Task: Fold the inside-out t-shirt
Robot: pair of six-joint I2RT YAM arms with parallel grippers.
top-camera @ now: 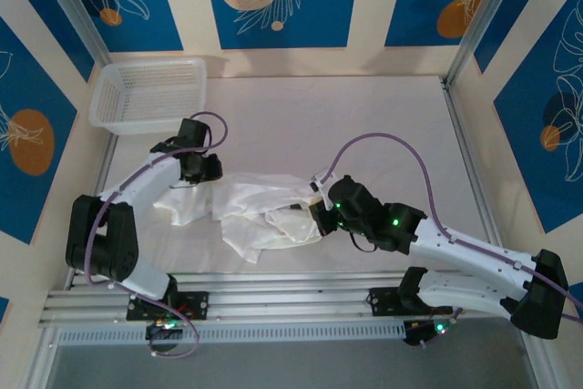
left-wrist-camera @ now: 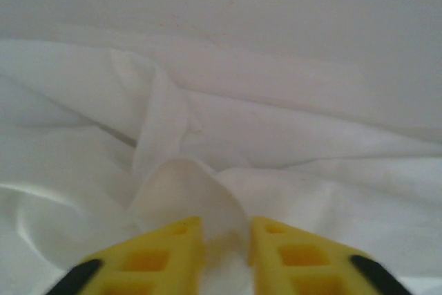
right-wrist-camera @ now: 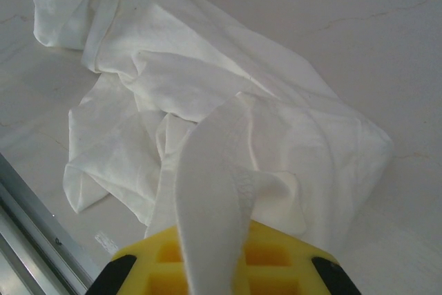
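White table [top-camera: 383,116] mid-frame. Blue wall panels [top-camera: 319,20], orange circles, white leaf outlines, top and sides. Aluminium rails [top-camera: 291,287] along bottom.

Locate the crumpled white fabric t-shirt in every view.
Top external: crumpled white fabric t-shirt mid-table, left of centre.
Left wrist: across the lower frame, a fold pinched by the left gripper.
Right wrist: centre, a strip pinched by the right gripper.
Shared landmark: the white tabletop beneath it.

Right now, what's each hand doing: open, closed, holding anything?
Left hand: closed, pinching a fold of the thin white fabric t-shirt.
Right hand: closed, gripping a band of the same t-shirt.
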